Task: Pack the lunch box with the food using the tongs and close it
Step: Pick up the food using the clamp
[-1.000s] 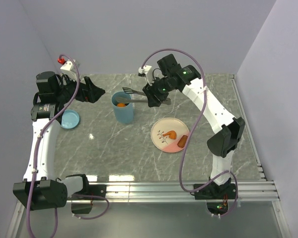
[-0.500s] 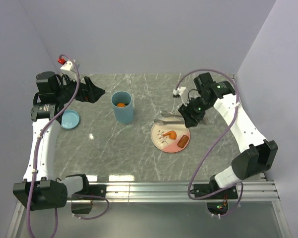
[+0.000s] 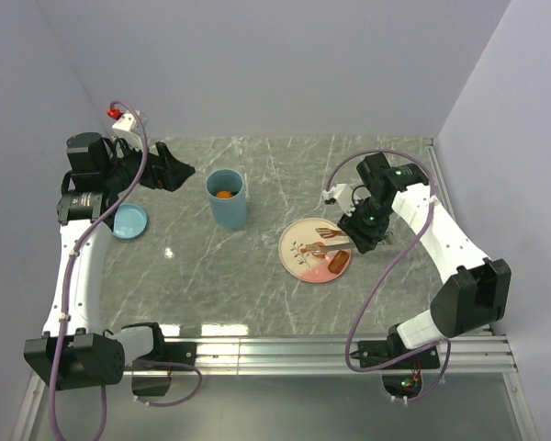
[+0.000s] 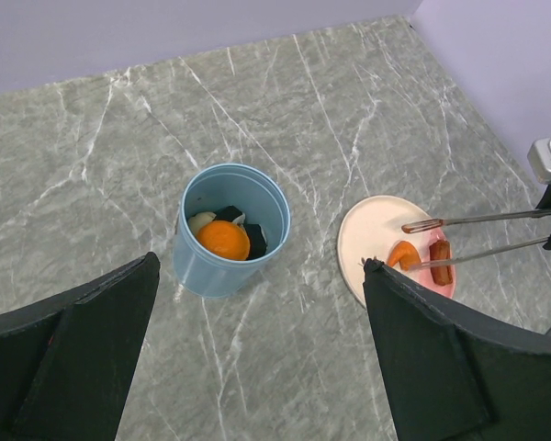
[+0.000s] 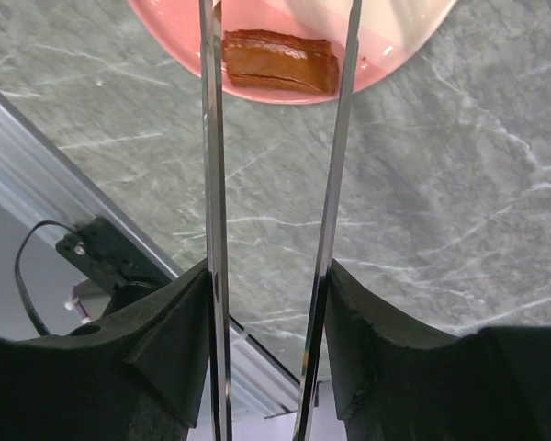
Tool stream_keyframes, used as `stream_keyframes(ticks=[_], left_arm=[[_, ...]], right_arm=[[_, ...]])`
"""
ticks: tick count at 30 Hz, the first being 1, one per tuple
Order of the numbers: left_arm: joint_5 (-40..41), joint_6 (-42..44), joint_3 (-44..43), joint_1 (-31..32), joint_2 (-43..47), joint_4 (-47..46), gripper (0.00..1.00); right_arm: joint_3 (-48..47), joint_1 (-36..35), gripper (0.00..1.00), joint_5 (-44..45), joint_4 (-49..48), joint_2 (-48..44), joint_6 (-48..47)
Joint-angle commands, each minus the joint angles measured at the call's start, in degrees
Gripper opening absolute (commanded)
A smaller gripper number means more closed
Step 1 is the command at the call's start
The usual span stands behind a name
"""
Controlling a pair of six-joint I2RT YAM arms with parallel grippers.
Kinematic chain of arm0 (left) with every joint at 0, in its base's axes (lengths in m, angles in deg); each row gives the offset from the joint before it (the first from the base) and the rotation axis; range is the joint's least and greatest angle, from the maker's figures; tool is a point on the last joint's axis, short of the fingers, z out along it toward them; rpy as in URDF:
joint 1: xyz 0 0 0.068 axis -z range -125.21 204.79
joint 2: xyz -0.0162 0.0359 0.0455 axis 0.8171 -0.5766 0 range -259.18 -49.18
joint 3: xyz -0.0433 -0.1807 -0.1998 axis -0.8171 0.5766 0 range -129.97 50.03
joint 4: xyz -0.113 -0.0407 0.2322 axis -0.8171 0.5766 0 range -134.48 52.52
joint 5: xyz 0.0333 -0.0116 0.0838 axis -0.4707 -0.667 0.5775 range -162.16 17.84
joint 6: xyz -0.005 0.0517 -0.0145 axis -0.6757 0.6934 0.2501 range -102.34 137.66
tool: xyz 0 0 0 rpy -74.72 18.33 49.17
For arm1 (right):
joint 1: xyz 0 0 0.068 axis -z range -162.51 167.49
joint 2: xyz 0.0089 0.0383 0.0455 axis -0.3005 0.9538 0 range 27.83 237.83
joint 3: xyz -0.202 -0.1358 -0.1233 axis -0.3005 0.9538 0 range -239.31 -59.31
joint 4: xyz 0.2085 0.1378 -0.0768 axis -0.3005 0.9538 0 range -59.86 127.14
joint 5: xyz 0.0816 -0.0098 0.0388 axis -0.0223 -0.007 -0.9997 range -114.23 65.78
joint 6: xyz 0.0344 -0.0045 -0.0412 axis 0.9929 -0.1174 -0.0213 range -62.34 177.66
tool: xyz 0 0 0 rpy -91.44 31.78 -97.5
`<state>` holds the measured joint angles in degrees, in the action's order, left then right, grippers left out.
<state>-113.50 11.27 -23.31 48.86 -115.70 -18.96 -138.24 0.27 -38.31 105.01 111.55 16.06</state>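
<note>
The light-blue lunch box (image 3: 227, 198) stands open on the marble table, with an orange round (image 4: 223, 239) and dark pieces inside. On the pink plate (image 3: 298, 265) lie a brown sausage (image 3: 338, 262) and an orange chilli-like piece (image 3: 317, 248). My right gripper (image 3: 363, 228) is shut on the silver tongs (image 3: 331, 236), whose two arms (image 5: 211, 184) reach over the plate and stand apart on either side of the sausage (image 5: 280, 62). My left gripper (image 3: 165, 170) hangs open and empty behind and left of the lunch box (image 4: 230, 230).
The round blue lid (image 3: 129, 220) lies on the table at the left, beside the left arm. A metal rail (image 3: 331, 349) runs along the near table edge. Walls close in the back and both sides.
My right arm has carried the tongs from above the lunch box rightward and down to the plate. The left arm has not moved.
</note>
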Motion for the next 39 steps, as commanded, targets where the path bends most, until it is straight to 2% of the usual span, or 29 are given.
stream_keyframes(ticks=[1,9,19,22,26,32,39], left_arm=[[-1.11,1.29,-1.19,-0.13,0.95,-0.91,0.99],[-0.85,1.65,-0.22,-0.13,1.31,-0.99,0.99],[-1.37,1.56,-0.49,-0.13,0.43,-1.26,0.99],[-1.37,1.82,-0.84,-0.13,0.16,-1.26,0.99],[-1.37,2.26,-1.28,-0.22,-0.1,-1.0,0.99],[-1.64,2.61,-1.54,-0.13,-0.45,-1.0,0.99],[-1.99,3.14,-1.45,-0.13,-0.63,-1.08,0.99]], right_arm=[[-0.61,0.34,0.54,2.92,-1.57,0.74,0.38],[-0.6,0.34,0.57,1.26,0.8,2.32,-1.46],[-1.22,0.43,0.55,0.2,2.65,4.96,-2.78],[-1.4,0.51,0.53,0.11,3.09,5.31,-2.87],[-2.09,0.78,0.43,0.03,2.82,5.57,-2.26],[-4.99,0.78,0.35,-1.02,4.58,5.14,-1.46],[-11.15,0.86,0.33,-4.89,7.48,4.87,-0.23]])
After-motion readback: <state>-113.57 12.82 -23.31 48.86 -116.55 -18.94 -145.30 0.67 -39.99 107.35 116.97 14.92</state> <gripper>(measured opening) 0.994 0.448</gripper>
